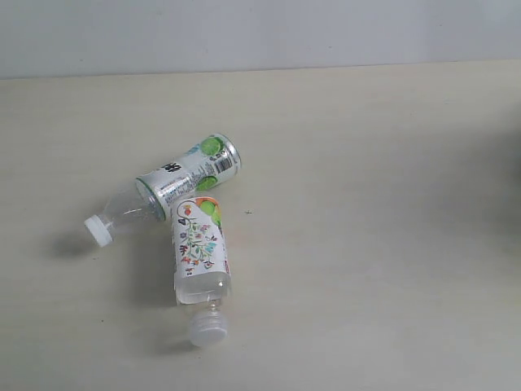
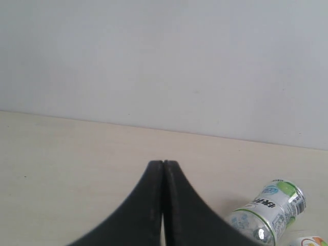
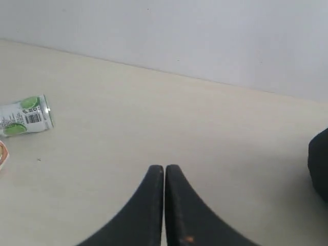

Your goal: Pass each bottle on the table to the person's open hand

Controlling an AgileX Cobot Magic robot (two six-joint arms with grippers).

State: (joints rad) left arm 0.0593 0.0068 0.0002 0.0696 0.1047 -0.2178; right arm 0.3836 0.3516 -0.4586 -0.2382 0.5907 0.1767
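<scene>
On the table, the lime bottle lies slantwise with its cap angled toward the near edge. The floral bottle touches it, cap nearward. The left gripper and right gripper are pressed together, empty.

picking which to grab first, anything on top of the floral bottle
Nothing clearly rests on the floral bottle; the lime bottle lies beside its base end, touching. Overlap there cannot be judged.

A plain, pale grey-white matte wall stands along the far side of the scene and spans its whole width from left to right. Its lower edge is one straight line, slightly higher toward the right. In the right wrist view, a black rounded shape is cut off by the frame edge; what it is cannot be told.
</scene>
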